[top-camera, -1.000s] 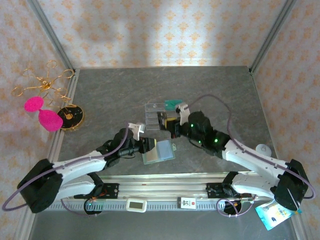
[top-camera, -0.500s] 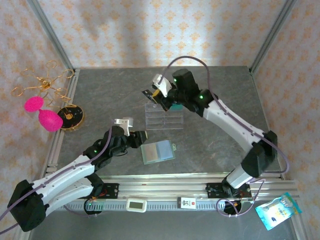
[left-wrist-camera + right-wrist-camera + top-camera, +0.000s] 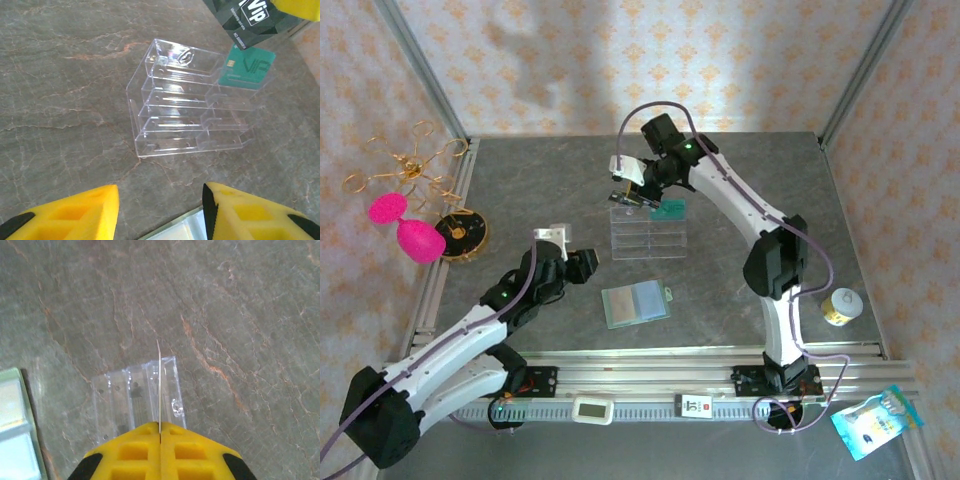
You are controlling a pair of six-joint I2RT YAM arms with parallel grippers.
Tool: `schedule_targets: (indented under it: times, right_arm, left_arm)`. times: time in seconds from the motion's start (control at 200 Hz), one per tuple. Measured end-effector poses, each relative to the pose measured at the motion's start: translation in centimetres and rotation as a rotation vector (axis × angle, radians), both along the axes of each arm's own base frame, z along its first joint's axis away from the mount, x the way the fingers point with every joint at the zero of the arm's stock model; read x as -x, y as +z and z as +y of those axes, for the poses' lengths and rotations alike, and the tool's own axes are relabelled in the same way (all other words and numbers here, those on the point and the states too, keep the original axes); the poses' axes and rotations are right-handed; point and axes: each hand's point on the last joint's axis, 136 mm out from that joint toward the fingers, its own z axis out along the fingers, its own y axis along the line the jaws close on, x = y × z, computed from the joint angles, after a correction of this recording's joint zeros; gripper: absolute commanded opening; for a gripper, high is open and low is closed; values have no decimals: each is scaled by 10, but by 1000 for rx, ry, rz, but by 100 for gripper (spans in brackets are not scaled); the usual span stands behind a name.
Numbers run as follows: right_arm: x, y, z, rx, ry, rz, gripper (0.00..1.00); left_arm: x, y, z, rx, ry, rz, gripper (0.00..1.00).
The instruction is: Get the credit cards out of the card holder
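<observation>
Left gripper (image 3: pixel 160 200) parted, right gripper (image 3: pixel 160 432) clamped

A clear plastic compartment tray (image 3: pixel 648 235) stands centrally on the grey marbled surface (image 3: pixel 530 175). A gold wire stand with pink discs (image 3: pixel 412 200) is left, and a small gold jar (image 3: pixel 840 306) near right.

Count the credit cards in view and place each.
2. Black card: pinched in the right gripper above the clear tray. Green card: at the tray's far right corner. The card holder may hide more.
</observation>
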Motion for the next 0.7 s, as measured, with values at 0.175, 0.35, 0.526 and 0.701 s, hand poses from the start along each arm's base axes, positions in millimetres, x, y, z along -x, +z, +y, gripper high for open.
schedule_targets:
  times: [0.175, 0.35, 0.526, 0.701]
  right_arm:
    - [-8, -14, -4, 45, 40, 1, 0]
    - [-12, -25, -8, 66, 54, 10, 0]
    - [-15, -37, -9, 78, 53, 29, 0]
    - [-16, -40, -8, 79, 53, 32, 0]
  left_arm:
    - [-7, -11, 5, -38, 14, 32, 47]
    - [-10, -20, 10, -45, 22, 64, 46]
    - [-11, -24, 10, -48, 13, 76, 46]
    - [-11, -24, 10, -41, 8, 78, 46]
